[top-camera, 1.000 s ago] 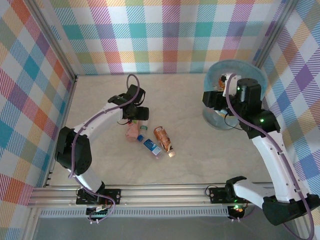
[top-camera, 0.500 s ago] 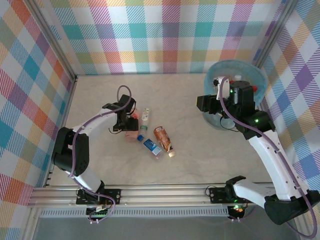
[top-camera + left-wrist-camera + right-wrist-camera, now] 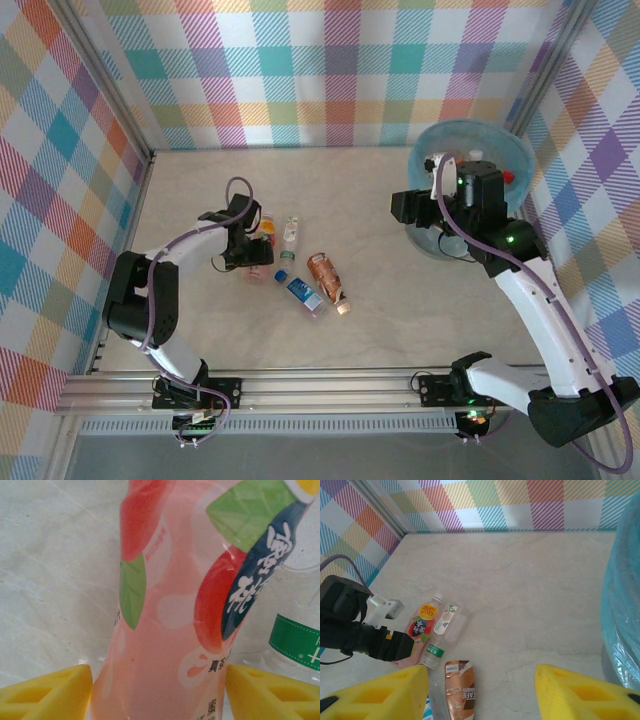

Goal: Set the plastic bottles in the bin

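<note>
Four plastic bottles lie together on the table. The pink bottle (image 3: 170,605) (image 3: 263,262) (image 3: 420,625) lies between the yellow fingers (image 3: 45,692) of my left gripper (image 3: 246,246) (image 3: 159,695), and both pads touch its sides. A clear green-banded bottle (image 3: 290,235) (image 3: 295,630) (image 3: 447,627) rests beside it. Nearer lie a copper bottle (image 3: 328,278) (image 3: 460,687) and a blue-labelled one (image 3: 302,292). The bin (image 3: 500,135) (image 3: 622,605) stands at the far right with bottles inside. My right gripper (image 3: 408,207) (image 3: 480,695) hangs open and empty just left of the bin.
Plaid walls enclose the table on three sides. An aluminium rail (image 3: 330,385) runs along the near edge. Bare tabletop (image 3: 380,300) stretches between the bottle cluster and the bin.
My left gripper moved down and leftward onto the pink bottle, its jaws narrowing around it. My right gripper drew back left from the bin and spread wider.
</note>
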You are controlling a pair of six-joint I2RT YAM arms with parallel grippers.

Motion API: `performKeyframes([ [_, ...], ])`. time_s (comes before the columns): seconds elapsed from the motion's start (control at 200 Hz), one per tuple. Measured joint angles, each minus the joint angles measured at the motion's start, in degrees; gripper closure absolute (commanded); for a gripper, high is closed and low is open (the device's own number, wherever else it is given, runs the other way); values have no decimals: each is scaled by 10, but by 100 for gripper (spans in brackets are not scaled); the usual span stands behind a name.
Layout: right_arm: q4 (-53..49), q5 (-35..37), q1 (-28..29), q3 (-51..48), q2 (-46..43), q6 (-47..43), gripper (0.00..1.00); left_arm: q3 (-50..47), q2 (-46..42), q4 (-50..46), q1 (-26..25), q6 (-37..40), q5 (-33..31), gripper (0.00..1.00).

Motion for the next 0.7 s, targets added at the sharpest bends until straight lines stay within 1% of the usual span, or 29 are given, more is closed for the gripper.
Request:
performKeyframes([
  [0.16,1,-6,1,-2,0,1,40,0,23,-1,0,0,2,23],
  [0.36,3,-9,2,-3,0,1,40,0,23,-1,0,0,1,32],
  [0.475,3,-11,2,-3,2,3,40,0,18,0,1,0,-4,33],
  [0.6,3,-13,2,-3,3,3,40,0,-7,-3,4,0,-19,34],
  [0.7,6,-13,2,-3,3,4,40,0,-51,-5,6,0,-37,35],
])
